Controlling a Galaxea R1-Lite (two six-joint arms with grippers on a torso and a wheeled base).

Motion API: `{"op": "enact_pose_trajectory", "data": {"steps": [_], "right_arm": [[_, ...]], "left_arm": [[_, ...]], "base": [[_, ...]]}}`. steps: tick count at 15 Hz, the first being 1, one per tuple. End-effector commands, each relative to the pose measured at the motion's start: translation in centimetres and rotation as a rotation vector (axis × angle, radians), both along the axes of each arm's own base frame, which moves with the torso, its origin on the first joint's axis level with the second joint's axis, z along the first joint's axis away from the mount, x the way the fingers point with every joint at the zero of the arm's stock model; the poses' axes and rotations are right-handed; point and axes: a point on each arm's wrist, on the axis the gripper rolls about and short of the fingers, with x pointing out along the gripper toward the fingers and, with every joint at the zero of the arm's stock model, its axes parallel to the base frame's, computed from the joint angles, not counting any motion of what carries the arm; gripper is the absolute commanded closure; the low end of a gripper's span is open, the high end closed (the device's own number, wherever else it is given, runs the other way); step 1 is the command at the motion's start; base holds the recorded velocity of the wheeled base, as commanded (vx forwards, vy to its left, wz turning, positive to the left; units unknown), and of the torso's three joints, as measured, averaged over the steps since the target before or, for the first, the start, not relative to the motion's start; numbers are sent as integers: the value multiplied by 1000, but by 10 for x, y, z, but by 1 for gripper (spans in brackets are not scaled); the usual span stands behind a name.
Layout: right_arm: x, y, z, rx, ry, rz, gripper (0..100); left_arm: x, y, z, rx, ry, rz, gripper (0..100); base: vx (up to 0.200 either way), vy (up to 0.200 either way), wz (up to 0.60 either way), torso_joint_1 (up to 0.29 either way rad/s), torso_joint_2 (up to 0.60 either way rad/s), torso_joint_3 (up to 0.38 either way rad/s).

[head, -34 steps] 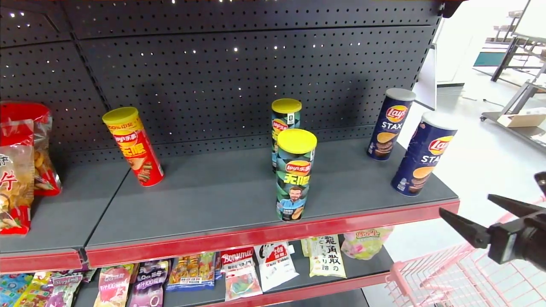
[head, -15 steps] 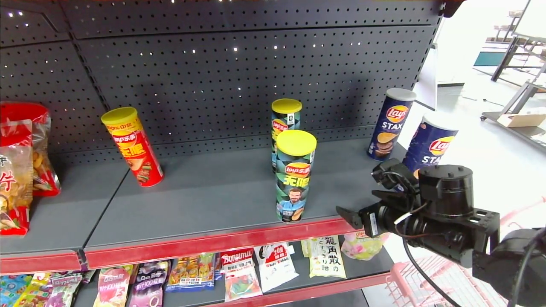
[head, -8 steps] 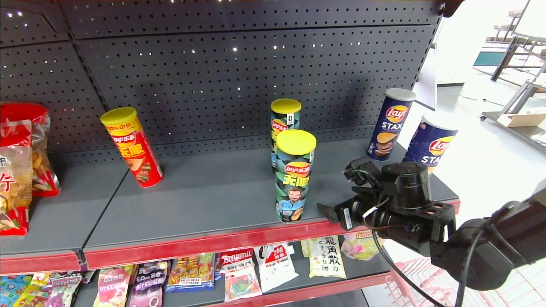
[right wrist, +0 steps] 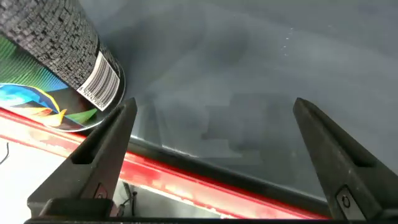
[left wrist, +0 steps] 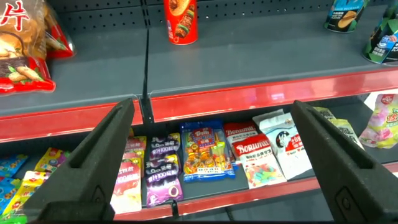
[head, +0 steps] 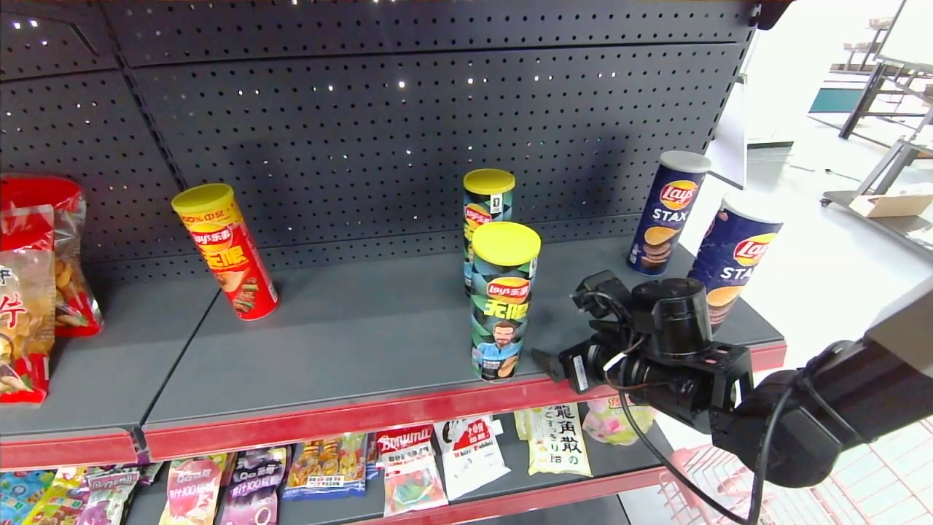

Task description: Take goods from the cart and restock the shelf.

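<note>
A tall green can with a yellow lid [head: 505,299] stands upright near the front of the grey shelf [head: 342,343], right of its middle. A second green can [head: 488,203] stands directly behind it, partly hidden.

The right claw [right wrist: 212,109] sits low at the shelf's red front lip [right wrist: 211,180], just to the right of the front green can. Its two black fingers are spread wide with nothing between them. In the right wrist view the foot of the can is just beside one finger, outside the gap.

Two dark blue cans with pale lids stand at the right end of the shelf, one near the back [head: 668,211] and one nearer the front [head: 735,251], behind the right arm. A red can with a yellow lid [head: 224,250] stands well apart to the left, close to the black pegboard back wall [head: 364,131]. Red snack bags [head: 33,292] fill the far left of the shelf.

The left claw [left wrist: 212,104] is also spread open and empty. It faces the lower shelf, where a row of small snack packets [left wrist: 205,158] stands upright.

Part of a pink wire cart [head: 696,474] shows at bottom right, below the right arm.
</note>
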Motion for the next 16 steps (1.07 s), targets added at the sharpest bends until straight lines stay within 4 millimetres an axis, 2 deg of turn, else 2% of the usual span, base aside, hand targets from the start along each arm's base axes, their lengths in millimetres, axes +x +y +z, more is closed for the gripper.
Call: {"op": "enact_pose_trajectory", "data": {"steps": [1, 16], "right_arm": [[2, 2, -2, -3, 1, 1, 0], [4, 16, -2, 4, -8, 35, 0]], "left_arm": [[0, 0, 0, 0, 1, 0, 0], [0, 0, 0, 0, 1, 0, 0]], "base": [[0, 0, 0, 0, 0, 0], [0, 0, 0, 0, 0, 0]]}}
